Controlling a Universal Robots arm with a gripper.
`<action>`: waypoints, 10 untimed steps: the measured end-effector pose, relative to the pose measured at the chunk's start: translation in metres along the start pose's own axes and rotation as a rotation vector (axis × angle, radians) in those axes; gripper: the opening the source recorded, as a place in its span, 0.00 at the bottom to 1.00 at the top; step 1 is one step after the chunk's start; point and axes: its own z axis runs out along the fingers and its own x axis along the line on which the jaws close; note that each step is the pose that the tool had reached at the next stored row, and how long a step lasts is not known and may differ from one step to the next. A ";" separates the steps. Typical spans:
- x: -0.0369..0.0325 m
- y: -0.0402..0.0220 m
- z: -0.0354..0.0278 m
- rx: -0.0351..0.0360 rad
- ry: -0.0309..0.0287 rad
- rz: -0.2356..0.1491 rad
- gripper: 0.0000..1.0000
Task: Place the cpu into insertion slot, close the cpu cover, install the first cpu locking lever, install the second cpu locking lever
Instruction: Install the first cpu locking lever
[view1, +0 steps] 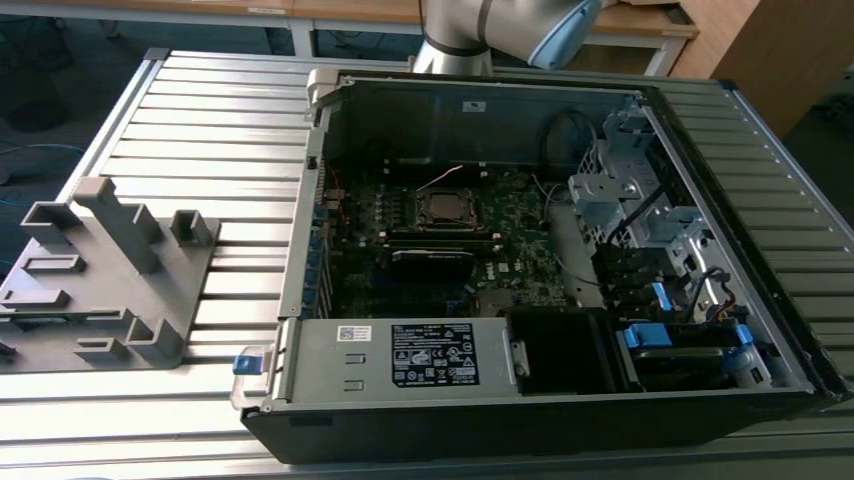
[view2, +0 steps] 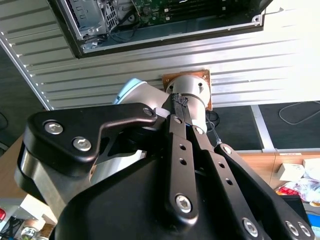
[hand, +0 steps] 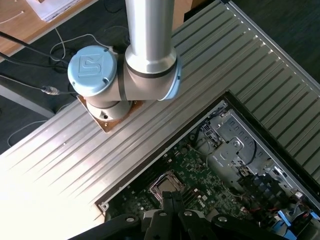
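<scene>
Where the gripper (hand: 173, 198) hangs: high above the insertion slot (hand: 159, 186), well apart from it, aimed down toward it.
fingers (view2: 175, 102): drawn together; nothing seen between them.
cpu (view1: 449, 209): dull grey-brown square lying flat within the insertion slot, as far as the exterior view tells.
cpu cover (view1: 423, 211): silver frame, apparently down flat over the insertion slot.
locking levers: beside the insertion slot; too small to tell whether latched.
motherboard (view1: 521, 230): surrounds the insertion slot.
computer case (view1: 534, 425): open, walls standing around the insertion slot.
grey fixture (view1: 94, 270): outside the case, well apart from the insertion slot, toward the exterior view's left.
step in hand (judged): chip seated and cover down, so the work stands at the levers, unless these are already latched.
next move calls for (judged): a straight descent to the insertion slot's edge, clear of nearby cables.
</scene>
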 end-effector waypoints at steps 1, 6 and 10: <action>0.0000 -0.0004 0.0017 0.0001 0.0000 0.000 0.11; 0.0000 -0.0028 0.0099 0.0001 0.0001 0.000 0.11; -0.0001 -0.0049 0.0169 0.0001 0.0002 0.000 0.11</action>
